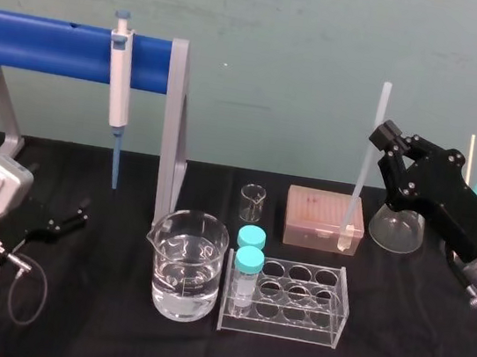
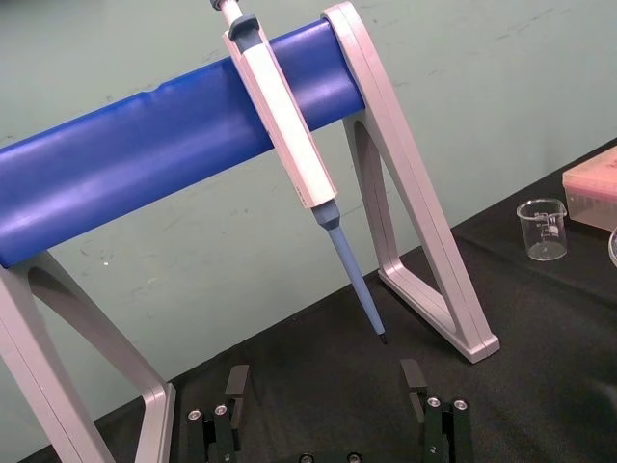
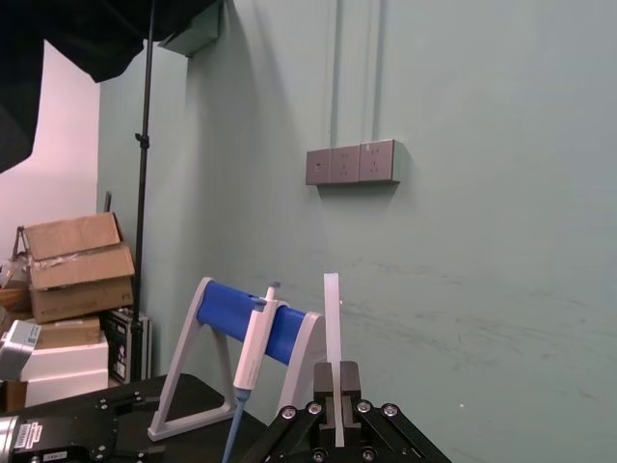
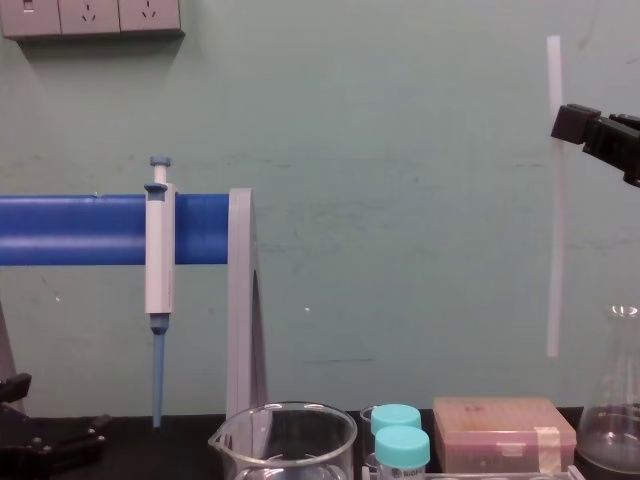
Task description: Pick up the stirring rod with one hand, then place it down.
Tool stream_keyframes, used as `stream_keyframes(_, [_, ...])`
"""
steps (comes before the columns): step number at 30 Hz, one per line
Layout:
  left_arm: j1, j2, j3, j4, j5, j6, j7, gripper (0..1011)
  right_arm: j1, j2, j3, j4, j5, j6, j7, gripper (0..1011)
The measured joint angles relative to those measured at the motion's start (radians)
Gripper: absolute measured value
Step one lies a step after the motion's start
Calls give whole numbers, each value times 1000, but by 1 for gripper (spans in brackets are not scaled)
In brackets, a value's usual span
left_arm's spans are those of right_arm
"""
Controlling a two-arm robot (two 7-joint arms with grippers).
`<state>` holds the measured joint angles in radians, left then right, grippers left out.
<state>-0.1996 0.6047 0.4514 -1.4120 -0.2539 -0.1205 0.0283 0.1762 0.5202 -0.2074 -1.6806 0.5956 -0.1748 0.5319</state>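
The right gripper point(image 1: 383, 137) is up at the upper right of the head view, clenched on the rod point(image 1: 360, 187) near its top end; the rod stands almost upright, leaning slightly, with a short length showing above the fingers and most of it hanging below. In the chest view the rod point(image 4: 553, 230) runs down the right side of the frame, and its lower end hangs in the air, clear above the pink box point(image 4: 503, 432). The right wrist view shows the rod point(image 3: 333, 338) pinched between the two fingers. The flask point(image 1: 396, 227) stands just below the right gripper. The left gripper point(image 1: 68, 219) lies low at the left edge on the black table point(image 1: 92, 336), near the blue stand point(image 1: 52, 48) with the pipette point(image 1: 119, 95); its fingers point(image 2: 236, 386) are spread apart, holding nothing.
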Motion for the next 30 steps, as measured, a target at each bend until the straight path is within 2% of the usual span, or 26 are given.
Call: stream_keyframes(30, [0, 0, 0, 0, 0, 0, 0, 1000, 2, -10, -9, 10, 4, 6, -8, 45])
